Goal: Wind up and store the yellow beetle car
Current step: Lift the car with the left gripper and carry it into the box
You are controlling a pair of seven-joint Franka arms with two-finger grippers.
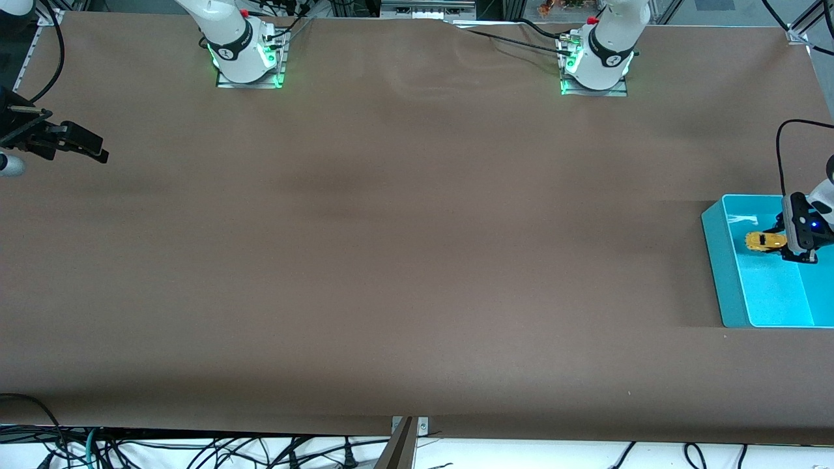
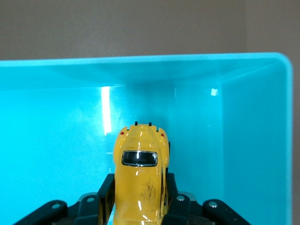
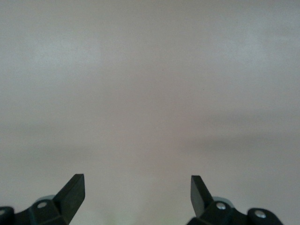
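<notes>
Left gripper (image 1: 778, 242) clamped on the yellow beetle car (image 1: 763, 241), over the teal bin (image 1: 723, 273) at 3 o'clock. Right gripper (image 1: 98, 153) waits at 9 o'clock, fingers apart.

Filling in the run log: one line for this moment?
left gripper: shut on yellow car, over teal bin | right gripper: open, waiting over table
</notes>
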